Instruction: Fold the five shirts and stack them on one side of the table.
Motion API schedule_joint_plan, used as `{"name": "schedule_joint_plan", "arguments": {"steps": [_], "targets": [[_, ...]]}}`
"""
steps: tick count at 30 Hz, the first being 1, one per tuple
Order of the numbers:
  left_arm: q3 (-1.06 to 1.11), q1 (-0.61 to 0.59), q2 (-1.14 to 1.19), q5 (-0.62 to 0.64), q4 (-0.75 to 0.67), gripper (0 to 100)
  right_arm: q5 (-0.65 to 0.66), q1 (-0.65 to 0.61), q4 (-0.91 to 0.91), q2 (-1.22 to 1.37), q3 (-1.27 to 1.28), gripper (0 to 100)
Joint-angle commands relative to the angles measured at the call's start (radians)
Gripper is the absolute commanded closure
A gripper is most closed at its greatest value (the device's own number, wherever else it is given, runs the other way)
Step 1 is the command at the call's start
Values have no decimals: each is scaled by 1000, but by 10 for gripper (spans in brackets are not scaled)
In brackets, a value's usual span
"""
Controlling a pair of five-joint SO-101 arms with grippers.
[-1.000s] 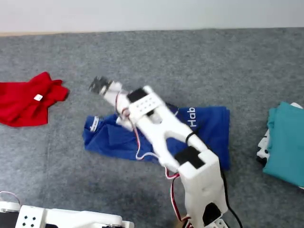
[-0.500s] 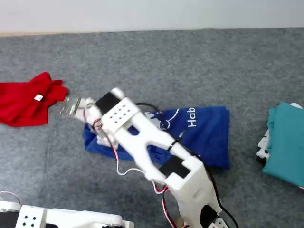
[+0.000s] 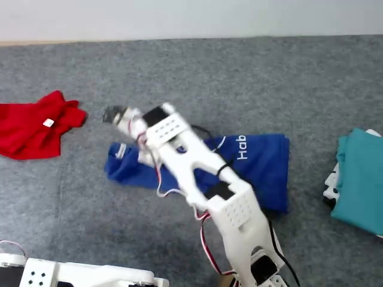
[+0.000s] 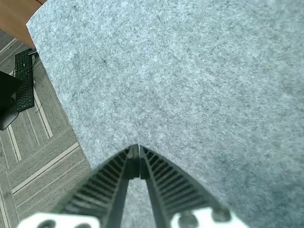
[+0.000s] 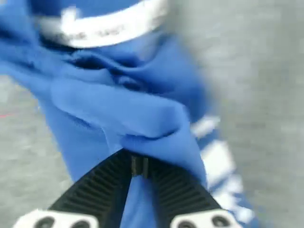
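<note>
Right gripper [image 3: 112,113] has swung back up the frame and a little to the right, ending left of centre at the shirt's collar end.
On the grey tabletop [image 3: 251,78] the blue shirt [image 3: 260,161] lies spread at centre, bunched at its left end. It looks soft, light and floppy, probably best pinched at a shoulder or hem corner. The right jaws are pressed together, seemingly on a fold of the blue shirt. The left gripper [image 4: 139,159], over the tabletop's edge, likewise has its jaws pressed together.
</note>
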Motion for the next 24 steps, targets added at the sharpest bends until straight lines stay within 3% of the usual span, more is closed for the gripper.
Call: {"name": "schedule_joint_plan", "arguments": {"steps": [1, 18, 24], "targets": [[-4, -2, -8, -5, -17, 979, 17, 59, -22, -12, -149, 990], [-7, 48, -8, -2, -17, 979, 11, -105, 228, -19, -192, 990], [-13, 52, -8, -2, -21, 979, 17, -91, 162, -27, -196, 990]]}}
